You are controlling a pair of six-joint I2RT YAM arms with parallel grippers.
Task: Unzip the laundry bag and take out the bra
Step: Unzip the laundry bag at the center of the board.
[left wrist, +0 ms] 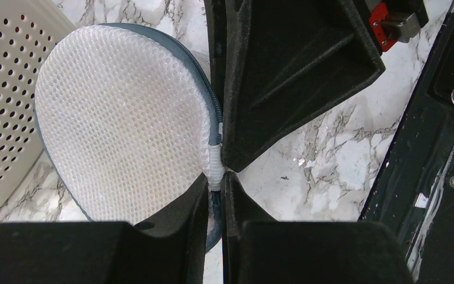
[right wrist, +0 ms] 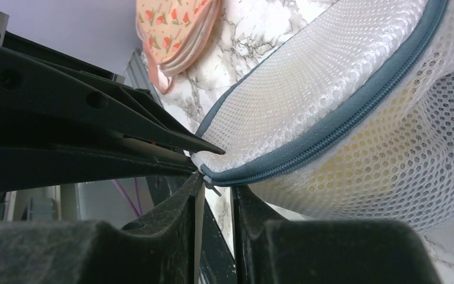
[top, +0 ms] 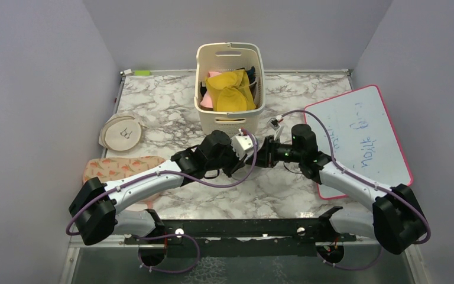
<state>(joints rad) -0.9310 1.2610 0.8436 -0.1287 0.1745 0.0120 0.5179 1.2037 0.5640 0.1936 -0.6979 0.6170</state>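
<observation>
L gripper point(left wrist: 215, 176) pinches laundry bag point(left wrist: 118, 118) by white tab point(left wrist: 214, 157) at rim's 3 o'clock: an anchor against zip's drag, we reckon. R gripper point(right wrist: 216, 195) sits narrow at zip pull point(right wrist: 211, 184); whether it grips, we can't tell.

Cream slotted plastic basket point(top: 229, 48) at upper centre, on grey-veined white marble table point(top: 165, 106); holds bright yellow cloth point(top: 232, 92) and pink cloth point(top: 208, 102); flat beige round pouch point(top: 122, 132) at left; floral orange-pink padded cloth point(top: 121, 168) just below it; pink-framed whiteboard point(top: 363, 133) at right, faint blue writing.
</observation>
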